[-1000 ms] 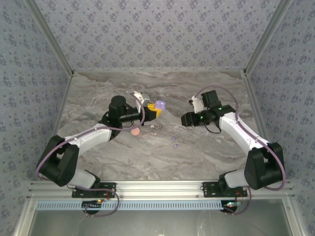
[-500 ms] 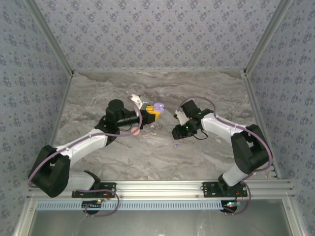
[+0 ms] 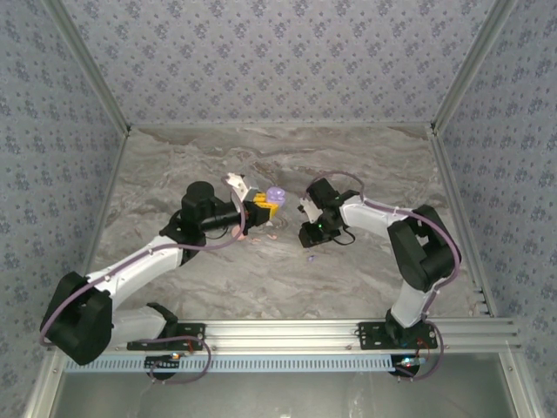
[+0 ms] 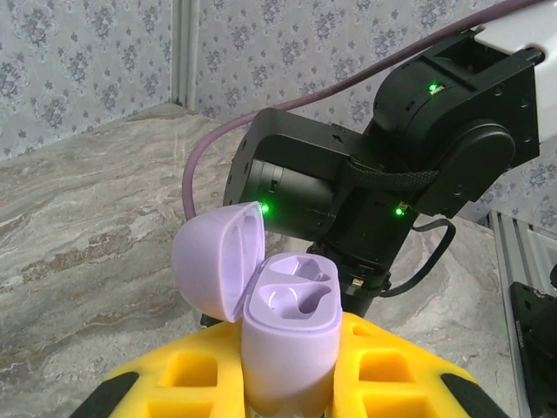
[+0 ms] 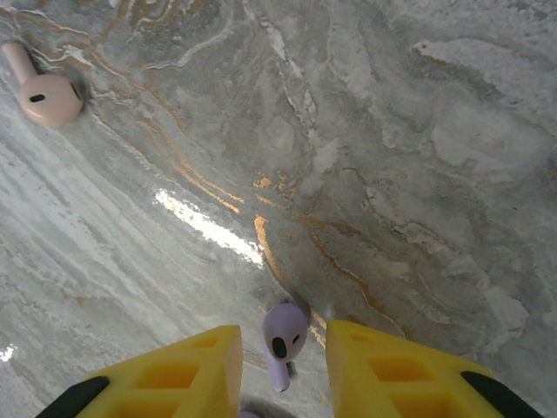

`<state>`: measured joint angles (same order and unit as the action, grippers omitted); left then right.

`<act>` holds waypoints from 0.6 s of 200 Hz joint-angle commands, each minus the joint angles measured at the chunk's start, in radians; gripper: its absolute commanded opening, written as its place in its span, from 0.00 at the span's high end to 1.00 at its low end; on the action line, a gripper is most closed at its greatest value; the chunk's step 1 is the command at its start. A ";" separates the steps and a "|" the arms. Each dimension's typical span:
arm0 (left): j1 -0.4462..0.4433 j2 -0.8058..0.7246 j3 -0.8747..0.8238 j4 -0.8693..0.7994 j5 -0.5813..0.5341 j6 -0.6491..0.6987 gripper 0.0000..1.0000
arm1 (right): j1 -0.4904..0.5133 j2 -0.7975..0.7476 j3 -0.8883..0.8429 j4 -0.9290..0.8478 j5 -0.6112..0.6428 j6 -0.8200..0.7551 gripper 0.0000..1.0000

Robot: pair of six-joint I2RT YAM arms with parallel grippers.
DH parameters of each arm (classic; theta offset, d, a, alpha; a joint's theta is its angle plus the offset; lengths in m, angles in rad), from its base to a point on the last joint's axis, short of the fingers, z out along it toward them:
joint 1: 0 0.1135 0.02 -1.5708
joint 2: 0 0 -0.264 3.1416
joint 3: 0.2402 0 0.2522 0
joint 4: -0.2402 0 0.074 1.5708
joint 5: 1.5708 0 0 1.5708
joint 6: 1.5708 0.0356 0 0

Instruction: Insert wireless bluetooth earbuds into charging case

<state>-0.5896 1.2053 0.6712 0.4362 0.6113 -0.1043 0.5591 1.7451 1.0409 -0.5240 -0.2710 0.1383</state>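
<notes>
Straddling the purple earbud point(image 5: 283, 341), its stem pointing toward the wrist, the right gripper point(image 5: 283, 366) stands parted while the left gripper point(image 4: 289, 379) clamps the open case point(image 4: 291, 335).

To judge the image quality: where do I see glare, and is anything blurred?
Right wrist: a bright glare streak on the table; the purple earbud is sharp. Left wrist: the open charging case is sharp. Top external: even light, no hard shadows.
</notes>
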 commanded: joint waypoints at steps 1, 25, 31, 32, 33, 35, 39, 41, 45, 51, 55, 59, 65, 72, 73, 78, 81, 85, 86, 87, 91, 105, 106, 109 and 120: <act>-0.006 -0.033 -0.003 -0.001 -0.008 0.019 0.83 | 0.008 0.029 0.034 -0.023 0.025 -0.006 0.69; -0.006 -0.035 -0.004 -0.002 -0.011 0.019 0.83 | 0.012 0.043 0.034 -0.022 0.032 -0.005 0.72; -0.006 -0.035 -0.005 -0.001 -0.012 0.019 0.83 | 0.012 0.045 0.034 -0.023 0.032 -0.003 0.73; -0.006 -0.035 -0.004 -0.002 -0.012 0.019 0.83 | 0.012 0.045 0.033 -0.023 0.033 -0.003 0.73; -0.006 -0.035 -0.004 -0.001 -0.011 0.019 0.83 | 0.012 0.046 0.034 -0.023 0.033 -0.003 0.73; -0.006 -0.035 -0.004 -0.002 -0.011 0.018 0.83 | 0.012 0.046 0.034 -0.022 0.033 -0.003 0.74; -0.006 -0.035 -0.004 -0.002 -0.013 0.017 0.83 | 0.012 0.047 0.034 -0.021 0.032 -0.002 0.74; -0.006 -0.035 -0.003 -0.002 -0.013 0.017 0.83 | 0.012 0.048 0.034 -0.021 0.032 -0.002 0.74; -0.006 -0.035 -0.004 -0.002 -0.013 0.017 0.83 | 0.012 0.048 0.034 -0.020 0.031 -0.001 0.75; -0.006 -0.033 -0.003 -0.002 -0.013 0.018 0.83 | 0.013 0.048 0.035 -0.019 0.033 0.001 0.76; -0.006 -0.034 -0.002 -0.002 -0.014 0.018 0.83 | 0.012 0.048 0.034 -0.018 0.035 0.003 0.77; -0.006 -0.033 -0.003 -0.001 -0.015 0.018 0.83 | 0.012 0.049 0.034 -0.018 0.037 0.005 0.78; -0.006 -0.034 -0.003 -0.002 -0.015 0.018 0.83 | 0.012 0.047 0.034 -0.017 0.043 0.007 0.78; -0.006 -0.033 -0.003 -0.002 -0.014 0.017 0.83 | 0.011 0.044 0.033 -0.016 0.053 0.013 0.79; -0.007 -0.033 -0.003 -0.002 -0.014 0.017 0.83 | 0.010 0.044 0.034 -0.016 0.056 0.014 0.79; -0.006 -0.033 -0.003 -0.004 -0.016 0.017 0.83 | 0.007 0.042 0.033 -0.015 0.066 0.020 0.80; -0.006 -0.034 -0.003 -0.005 -0.016 0.018 0.83 | 0.005 0.041 0.033 -0.015 0.071 0.024 0.80; -0.006 -0.033 -0.003 -0.006 -0.017 0.017 0.83 | 0.001 0.039 0.032 -0.015 0.077 0.029 0.81; -0.006 -0.033 -0.003 -0.006 -0.018 0.018 0.83 | -0.001 0.038 0.032 -0.014 0.077 0.031 0.81; -0.006 -0.034 -0.004 -0.006 -0.018 0.018 0.83 | -0.001 0.038 0.032 -0.014 0.078 0.031 0.81; -0.006 -0.035 -0.003 -0.008 -0.018 0.018 0.83 | -0.005 0.037 0.031 -0.012 0.083 0.037 0.82; -0.006 -0.036 -0.003 -0.008 -0.018 0.017 0.83 | -0.026 0.031 0.031 -0.006 0.097 0.054 0.83; -0.006 -0.036 -0.004 -0.008 -0.017 0.016 0.83 | -0.028 0.031 0.032 -0.006 0.098 0.055 0.83; -0.007 -0.036 -0.003 -0.008 -0.017 0.016 0.83 | -0.034 0.030 0.033 -0.004 0.101 0.058 0.83; -0.006 -0.036 -0.002 -0.007 -0.018 0.014 0.83 | -0.051 0.026 0.037 -0.003 0.109 0.062 0.83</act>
<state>-0.5896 1.1912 0.6643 0.4206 0.5961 -0.1017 0.5468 1.7767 1.0576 -0.5194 -0.2230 0.1650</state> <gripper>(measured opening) 0.188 0.174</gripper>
